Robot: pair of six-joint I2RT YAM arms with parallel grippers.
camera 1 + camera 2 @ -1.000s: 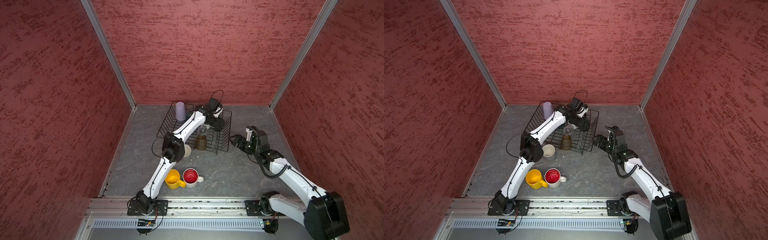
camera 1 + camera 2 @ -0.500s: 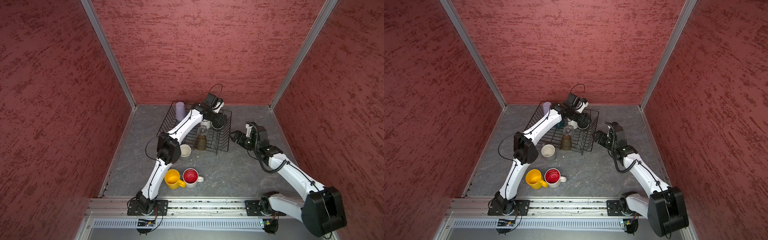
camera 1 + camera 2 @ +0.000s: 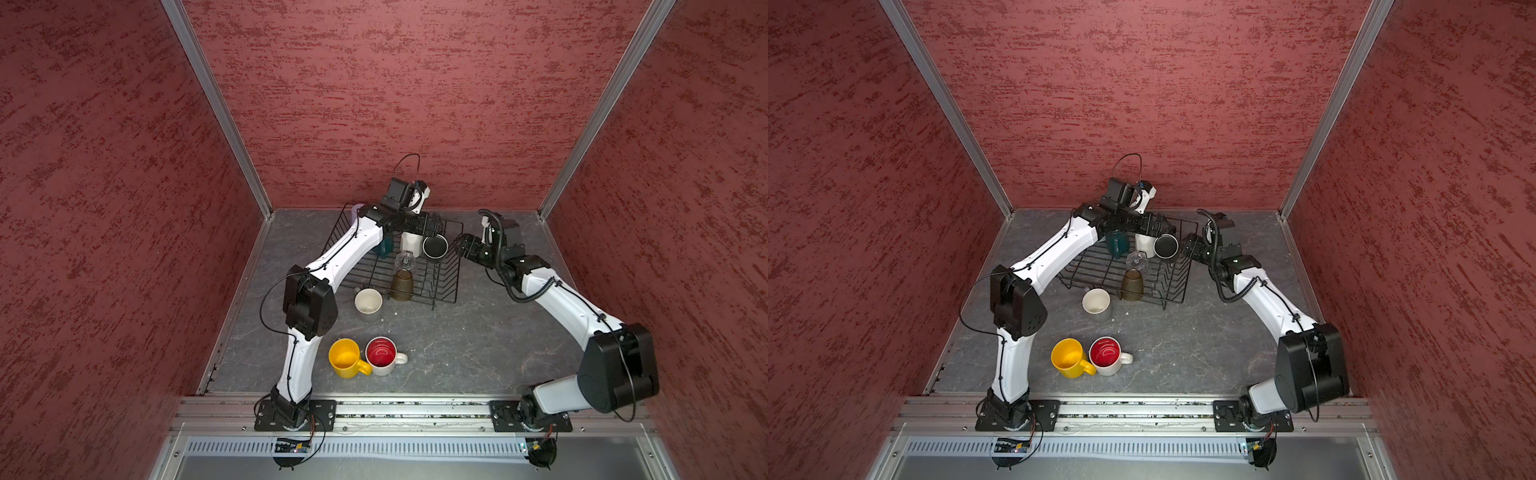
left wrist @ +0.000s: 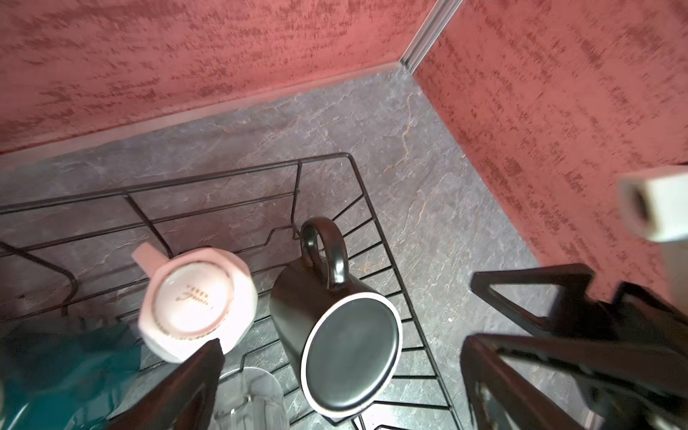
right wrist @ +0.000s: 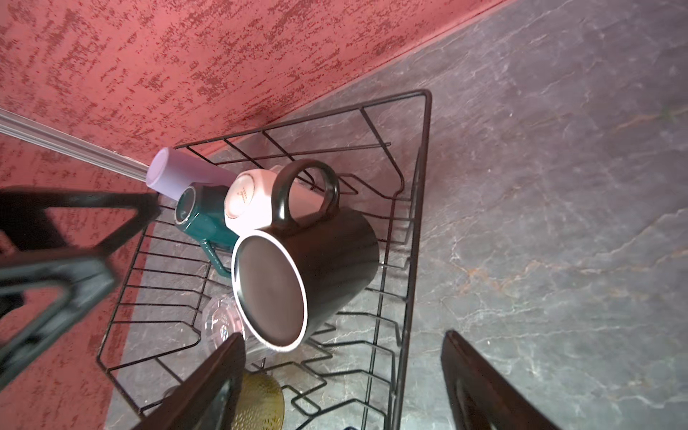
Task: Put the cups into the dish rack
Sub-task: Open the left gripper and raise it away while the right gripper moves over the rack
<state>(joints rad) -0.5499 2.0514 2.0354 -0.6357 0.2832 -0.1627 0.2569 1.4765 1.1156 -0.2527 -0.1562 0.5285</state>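
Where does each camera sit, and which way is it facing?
Top views: high above the front rail, looking down at the dish rack; left arm and right arm fully visible.
Left wrist: over the rack, looking down on the black mug; left fingers show.
Right wrist: beside the rack, facing it; right fingers show.
Both wrist views share the black mug.

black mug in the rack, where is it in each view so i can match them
A top view: black mug tipped over in the dish rack's far right corner.
A top view: black mug, same corner.
Left wrist: black mug between white faceted mug and rack side.
Right wrist: black mug mid-picture, overlapping the white one.
Shared landmark: white faceted mug beside it, in all four.
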